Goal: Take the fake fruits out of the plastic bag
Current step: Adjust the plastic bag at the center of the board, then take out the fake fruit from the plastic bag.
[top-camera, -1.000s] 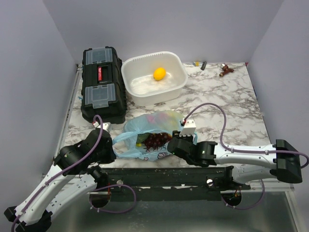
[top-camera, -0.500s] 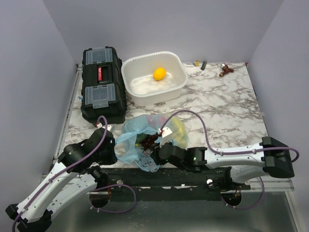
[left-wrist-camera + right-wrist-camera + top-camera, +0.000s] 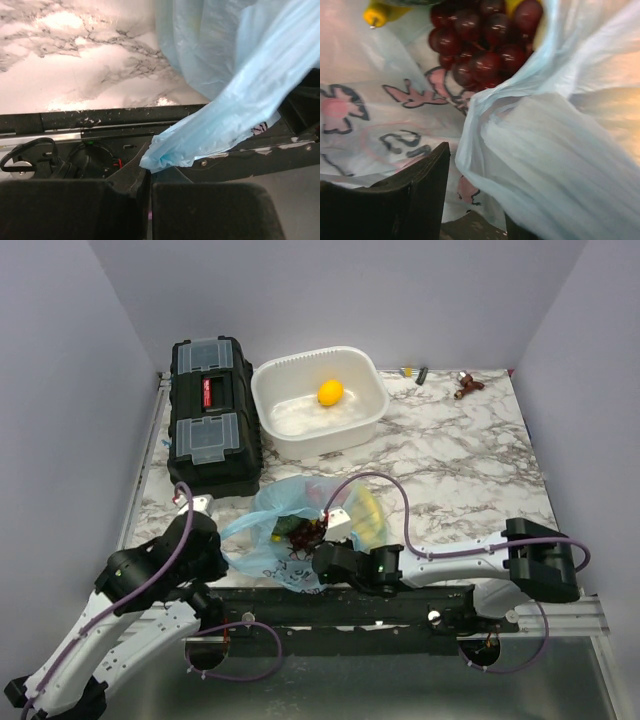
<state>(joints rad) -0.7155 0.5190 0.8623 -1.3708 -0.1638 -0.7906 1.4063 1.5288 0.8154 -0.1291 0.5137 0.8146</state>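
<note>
The light-blue plastic bag (image 3: 262, 530) lies at the table's near edge with its mouth open. Dark purple grapes (image 3: 305, 533) and yellow bananas (image 3: 368, 515) show inside it. My left gripper (image 3: 213, 536) is shut on a bag handle (image 3: 215, 120) and holds it taut to the left; in the left wrist view the gripper (image 3: 148, 172) pinches the handle's end. My right gripper (image 3: 318, 545) sits at the bag's mouth. In the right wrist view it (image 3: 480, 185) is open, a fold of the bag (image 3: 535, 150) hangs between its fingers, and the grapes (image 3: 480, 45) lie just ahead beside a banana tip (image 3: 377, 15).
A white tub (image 3: 372, 420) holding an orange-yellow lemon (image 3: 330, 392) stands behind the bag. A black toolbox (image 3: 210, 415) sits at the back left. Small items (image 3: 466, 385) lie at the back right. The black rail (image 3: 100, 120) borders the table's near edge.
My left arm has barely moved, still holding the bag handle. My right gripper has moved left from beside the bag into its mouth, and the bag has shifted and opened.
</note>
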